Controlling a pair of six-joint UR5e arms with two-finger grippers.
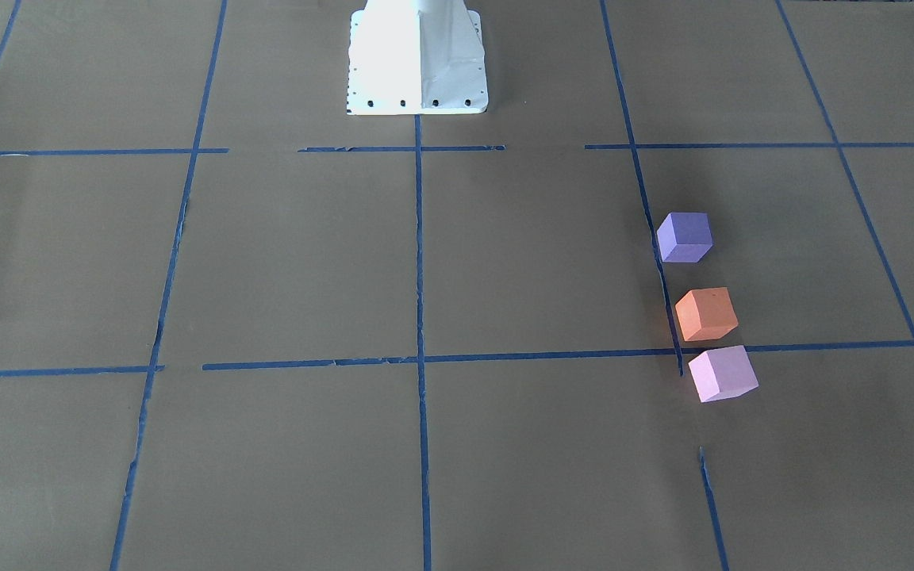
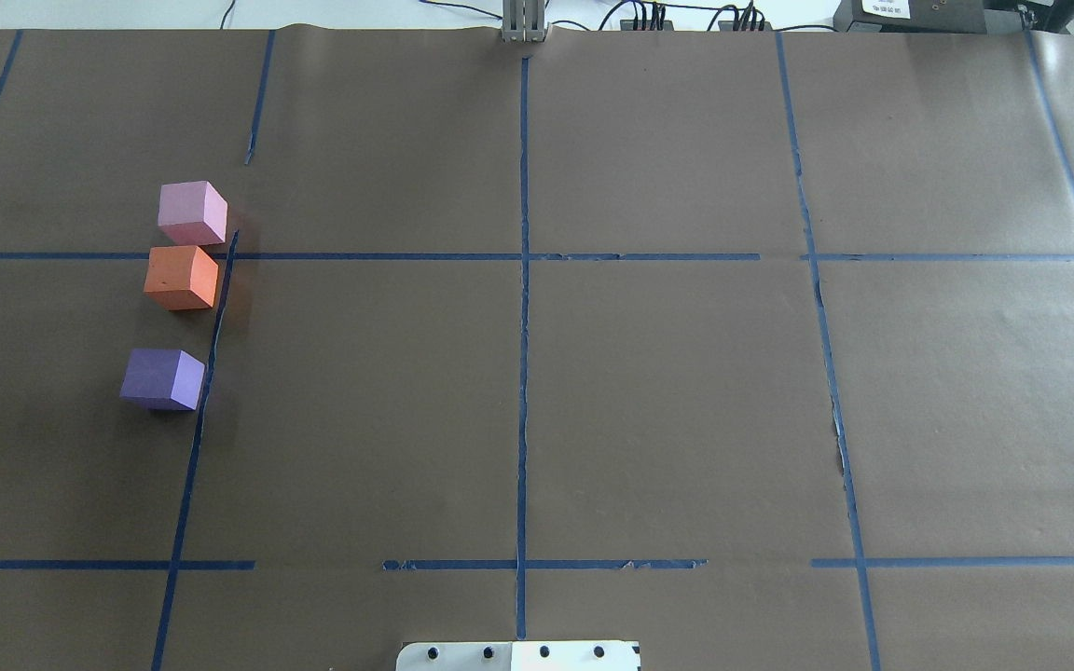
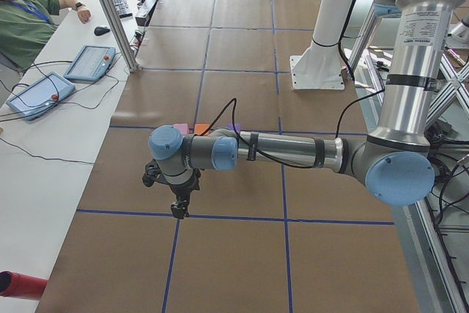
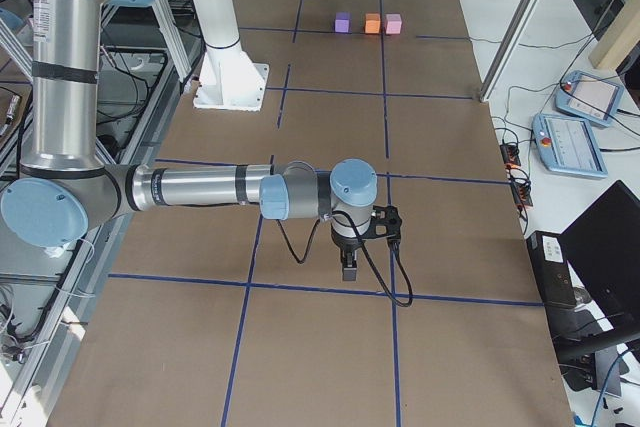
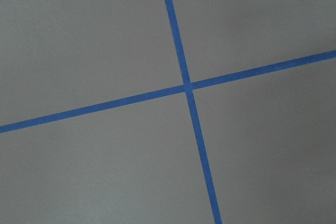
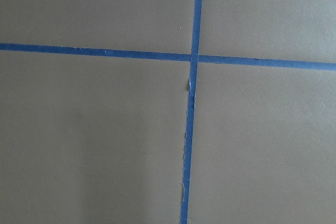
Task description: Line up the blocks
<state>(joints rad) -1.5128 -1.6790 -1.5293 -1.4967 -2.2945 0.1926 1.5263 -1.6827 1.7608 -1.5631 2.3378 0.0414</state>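
Three blocks lie in a row beside a blue tape line on my left side of the table: the pink block (image 2: pixel 192 212) farthest, the orange block (image 2: pixel 181 277) close behind it, the purple block (image 2: pixel 162 378) nearest with a gap. In the front-facing view they are purple (image 1: pixel 685 236), orange (image 1: pixel 706 314) and pink (image 1: pixel 723 373). My left gripper (image 3: pixel 178 210) hangs over a tape crossing, away from the blocks; I cannot tell if it is open. My right gripper (image 4: pixel 349 269) hangs far from the blocks (image 4: pixel 372 23); I cannot tell its state. Both wrist views show only paper and tape.
Brown paper with a blue tape grid (image 2: pixel 523 280) covers the table. The white robot base (image 1: pixel 417 59) stands at the near middle edge. An operator (image 3: pixel 29 20) sits at a side bench with teach pendants (image 3: pixel 89 62). A metal post (image 4: pixel 515 22) stands at the table's far edge.
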